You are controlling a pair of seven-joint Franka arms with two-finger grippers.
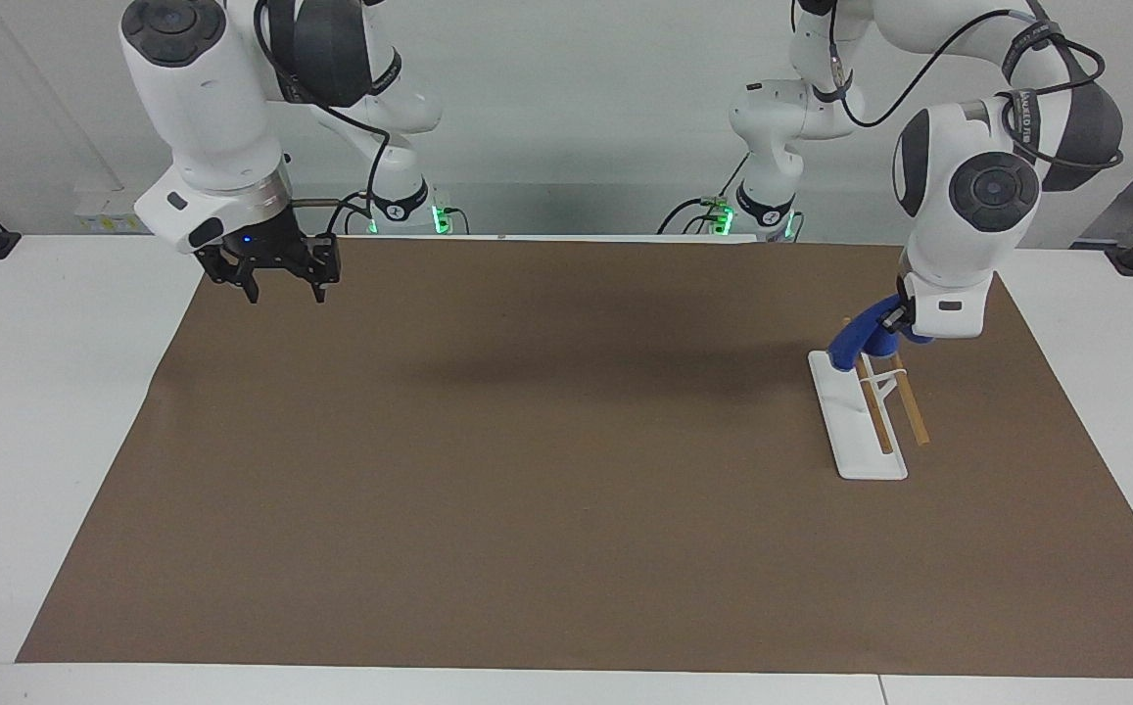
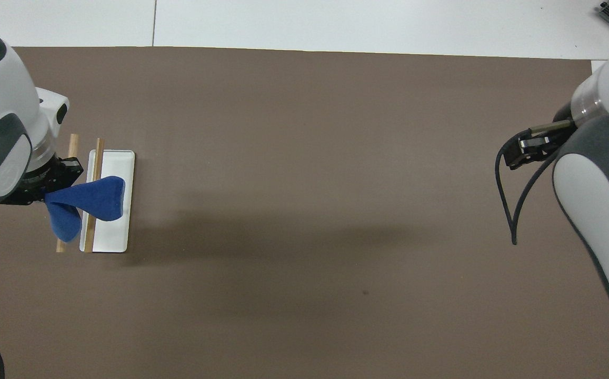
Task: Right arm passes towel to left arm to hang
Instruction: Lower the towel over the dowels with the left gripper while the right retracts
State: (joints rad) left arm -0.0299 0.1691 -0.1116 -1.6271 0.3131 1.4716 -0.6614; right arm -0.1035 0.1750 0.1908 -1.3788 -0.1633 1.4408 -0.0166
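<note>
— Where's the towel [image 1: 858, 339] from where you stand?

— Pinched in the left gripper [image 1: 894, 318], bunched up and hanging below it. That gripper is clenched on one end of the cloth, and the rest droops down over the rack [image 1: 870, 416], at the end of the rack closest to the robots.

— Is it on the rails?

— From above, the blue cloth spreads across both wooden rails [image 2: 93, 200] and part of the white base [image 2: 117, 234]. From the front its lower edge sits right at the top of the rails and the base's near end, but I can't tell whether it's actually resting on them or just above.

— And the rack itself?

— Directly under the left gripper, standing on the brown mat [image 1: 527, 470] toward the left arm's end of the desk [image 1: 37, 441]. Two thin wooden rails run side by side, held up by a small white stand on a long white base.

— What about the other arm?

— The right gripper [image 1: 272, 279] is well apart from all that, up in the air over the mat's corner at the right arm's end. Its black fingers [image 1: 253, 290] point down and are spread, released, with nothing between them. A black cable [image 2: 509, 210] loops off its wrist. It's still moving outward.
</note>
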